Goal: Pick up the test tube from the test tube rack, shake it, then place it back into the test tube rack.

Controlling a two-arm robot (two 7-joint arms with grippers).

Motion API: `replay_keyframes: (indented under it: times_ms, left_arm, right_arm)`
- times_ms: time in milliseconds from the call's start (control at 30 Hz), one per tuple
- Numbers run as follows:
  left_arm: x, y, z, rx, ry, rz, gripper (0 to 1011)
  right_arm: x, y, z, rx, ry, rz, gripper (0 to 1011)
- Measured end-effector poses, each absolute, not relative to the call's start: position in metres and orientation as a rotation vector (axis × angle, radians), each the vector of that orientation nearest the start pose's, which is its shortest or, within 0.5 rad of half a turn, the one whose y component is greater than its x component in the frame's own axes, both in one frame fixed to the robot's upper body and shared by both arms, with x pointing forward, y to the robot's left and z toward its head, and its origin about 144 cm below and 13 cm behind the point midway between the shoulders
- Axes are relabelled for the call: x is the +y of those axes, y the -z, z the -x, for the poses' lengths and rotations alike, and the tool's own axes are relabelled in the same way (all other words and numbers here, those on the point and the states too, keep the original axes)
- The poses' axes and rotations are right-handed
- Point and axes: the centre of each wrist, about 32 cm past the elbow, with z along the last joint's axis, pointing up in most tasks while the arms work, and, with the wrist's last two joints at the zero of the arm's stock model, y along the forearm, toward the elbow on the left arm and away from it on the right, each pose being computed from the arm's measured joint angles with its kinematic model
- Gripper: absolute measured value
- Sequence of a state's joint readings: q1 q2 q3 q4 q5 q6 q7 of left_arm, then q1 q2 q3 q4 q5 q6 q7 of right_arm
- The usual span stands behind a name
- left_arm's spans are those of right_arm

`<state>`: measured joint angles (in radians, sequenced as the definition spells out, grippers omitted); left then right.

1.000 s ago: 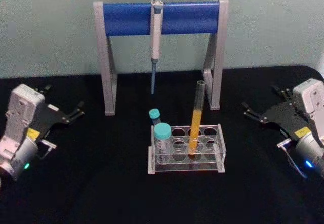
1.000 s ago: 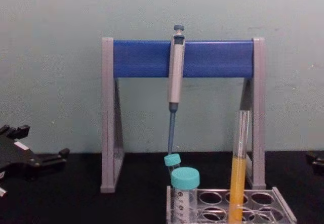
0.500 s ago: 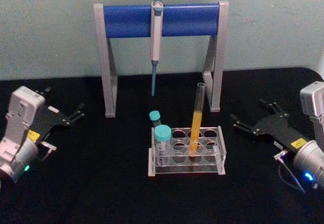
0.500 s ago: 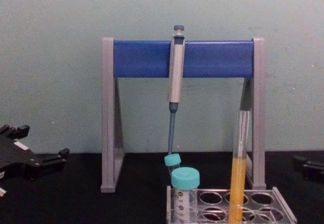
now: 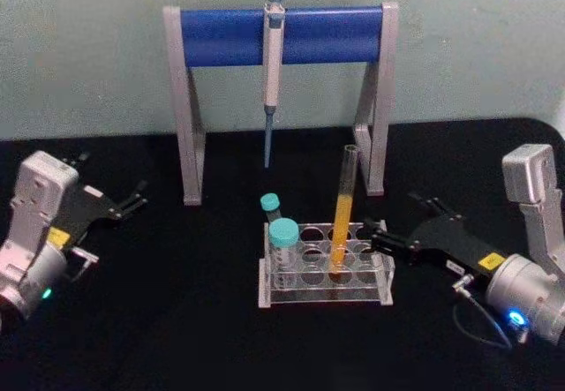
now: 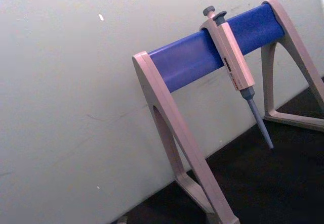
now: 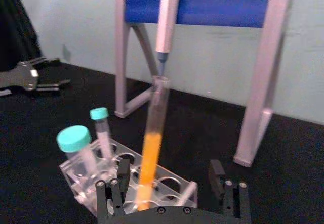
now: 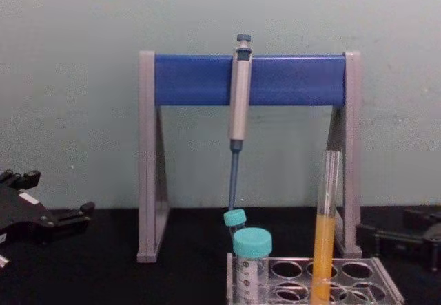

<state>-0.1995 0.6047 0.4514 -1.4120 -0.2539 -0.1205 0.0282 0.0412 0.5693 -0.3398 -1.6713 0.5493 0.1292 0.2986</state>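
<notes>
The test tube (image 5: 342,206), long clear glass with orange-yellow liquid in its lower half, stands leaning slightly in the clear plastic test tube rack (image 5: 323,290) at the table's middle. My right gripper (image 5: 397,219) is open just right of the rack, one finger beside the rack's right end, touching nothing. In the right wrist view the test tube (image 7: 154,133) rises a little ahead of the open right gripper (image 7: 169,176), nearer its left finger, above the rack (image 7: 188,188). The chest view shows the tube (image 8: 324,229) with the right gripper (image 8: 389,226) behind and to its right. My left gripper (image 5: 110,179) rests open at the far left.
Two teal-capped tubes (image 5: 282,236) stand in the rack's left holes. Behind the rack is a grey-and-blue stand (image 5: 327,33) with a pipette (image 5: 272,64) hanging from it. The black table has free room on both sides of the rack.
My right gripper has moved left and nearer across the table, from the far right to the rack's right end, staying open. The left arm, tube and rack have not moved.
</notes>
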Motion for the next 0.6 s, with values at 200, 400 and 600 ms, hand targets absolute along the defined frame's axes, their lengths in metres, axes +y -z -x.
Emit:
replay_keyframes:
  times_ms: [200, 400, 600]
  left_arm:
    - [0.31, -1.14, -0.489, -0.285, -1.248, -0.304, 1001]
    - [0.31, -1.14, -0.489, -0.285, -1.248, -0.305, 1001]
    - [0.31, -1.14, -0.489, -0.285, -1.248, -0.304, 1001]
  right_arm:
    - [-0.271, -1.17, -0.457, 0.169, 0.892, 0.115, 1000]
    - [-0.263, -1.168, -0.469, 0.208, 0.872, 0.095, 1000]
    - [-0.256, -1.166, -0.483, 0.25, 0.864, 0.077, 1000]
